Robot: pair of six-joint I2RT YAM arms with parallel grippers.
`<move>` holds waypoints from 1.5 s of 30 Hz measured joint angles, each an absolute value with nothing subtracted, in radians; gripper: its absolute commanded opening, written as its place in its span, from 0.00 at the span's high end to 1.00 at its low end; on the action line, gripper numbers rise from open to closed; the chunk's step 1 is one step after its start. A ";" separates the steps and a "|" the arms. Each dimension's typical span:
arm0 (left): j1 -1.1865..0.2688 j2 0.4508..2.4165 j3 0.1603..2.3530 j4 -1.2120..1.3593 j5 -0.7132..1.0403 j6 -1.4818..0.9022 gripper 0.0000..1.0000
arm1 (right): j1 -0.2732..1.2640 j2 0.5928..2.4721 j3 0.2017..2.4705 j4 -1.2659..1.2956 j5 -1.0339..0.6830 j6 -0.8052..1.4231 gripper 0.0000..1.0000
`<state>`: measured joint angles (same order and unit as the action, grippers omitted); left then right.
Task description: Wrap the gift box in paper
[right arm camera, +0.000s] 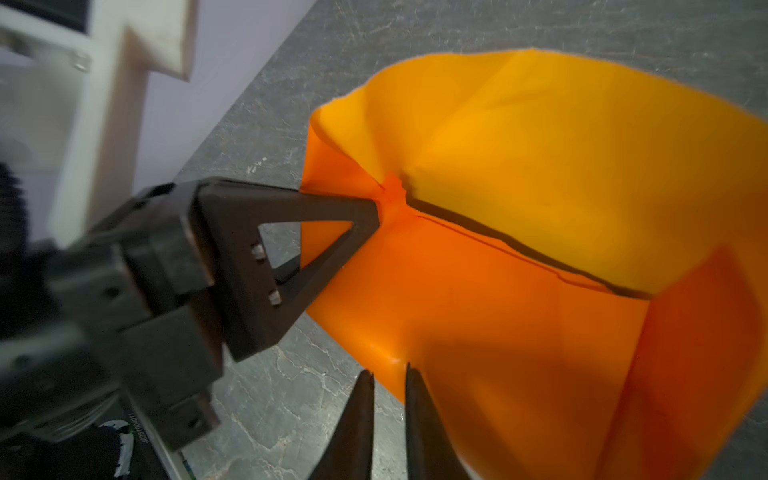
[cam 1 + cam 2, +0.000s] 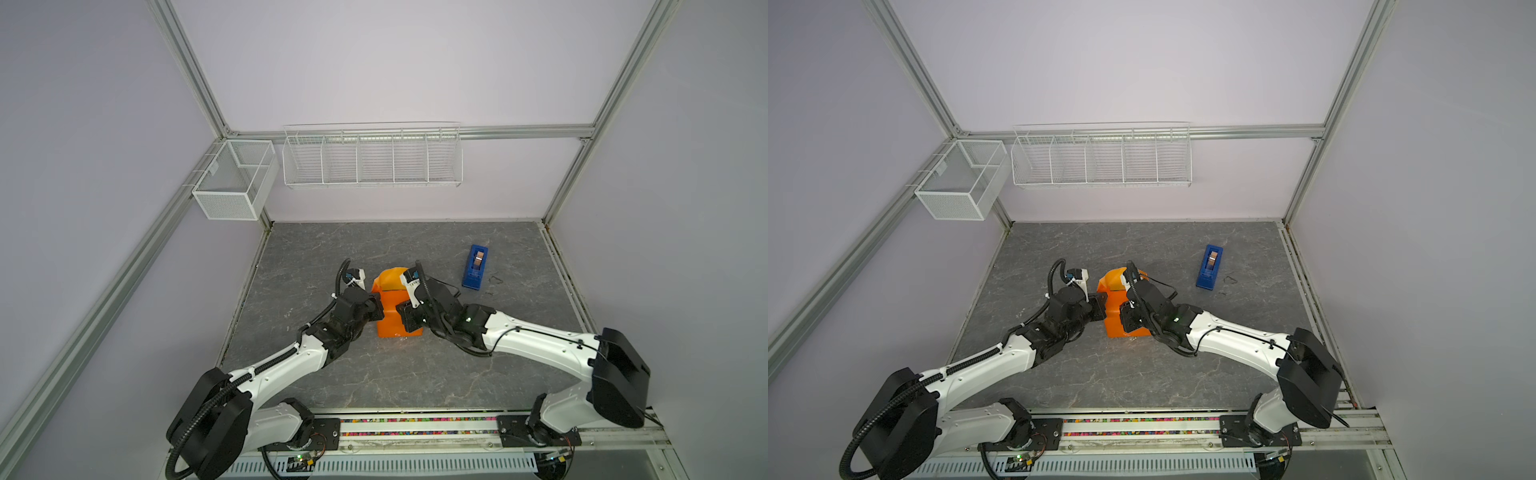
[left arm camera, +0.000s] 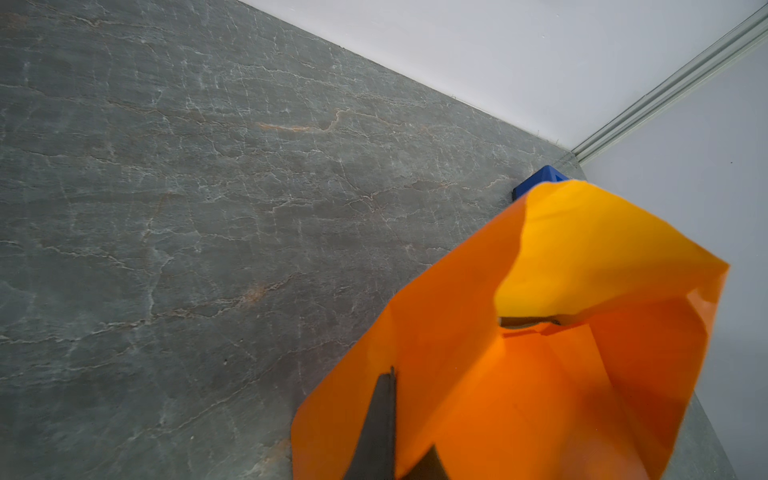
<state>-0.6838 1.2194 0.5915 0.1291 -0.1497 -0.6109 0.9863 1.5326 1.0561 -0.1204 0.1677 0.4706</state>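
Orange paper (image 2: pixel 392 311) covers the hidden box at the centre of the table (image 2: pixel 374 374). Left gripper (image 1: pixel 374 210) pinches its left fold; right gripper (image 1: pixel 388 370) jaws stand narrow at the near right corner, grip unclear. Best to keep the fold taut and crease it tight to the box.

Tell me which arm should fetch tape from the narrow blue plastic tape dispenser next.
Right. The tape dispenser stands on the right gripper's side, and the left gripper is shut on a fold of the orange wrapping paper, likely needed to hold it.
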 measured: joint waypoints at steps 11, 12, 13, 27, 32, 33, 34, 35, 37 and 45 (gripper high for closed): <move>-0.684 1.219 0.592 0.125 -0.150 -0.616 0.96 | 0.963 1.629 1.132 -0.129 0.186 0.475 0.87; -0.684 1.219 0.592 0.124 -0.150 -0.616 0.95 | 0.959 1.633 1.133 -0.126 0.186 0.476 0.87; -0.684 1.219 0.592 0.123 -0.150 -0.616 0.95 | 0.957 1.636 1.133 -0.122 0.187 0.479 0.87; -0.686 1.137 0.582 0.036 -0.115 -0.609 0.79 | 0.944 1.664 1.141 -0.095 0.213 0.490 0.87; -0.688 1.008 0.574 -0.015 -0.142 -0.591 0.73 | 0.943 1.665 1.137 -0.086 0.216 0.495 0.88; -0.688 0.976 0.569 -0.020 -0.158 -0.590 0.71 | 0.943 1.665 1.137 -0.084 0.217 0.495 0.88; -0.688 0.949 0.563 -0.023 -0.175 -0.590 0.71 | 0.943 1.665 1.137 -0.084 0.218 0.497 0.88; -0.688 0.929 0.556 -0.028 -0.192 -0.590 0.70 | 0.943 1.665 1.136 -0.083 0.218 0.497 0.88; -0.682 0.912 0.544 -0.036 -0.218 -0.589 0.70 | 0.943 1.665 1.136 -0.082 0.219 0.498 0.88; -0.577 1.066 0.508 0.010 -0.144 -0.589 0.69 | 0.943 1.665 1.133 -0.079 0.220 0.498 0.88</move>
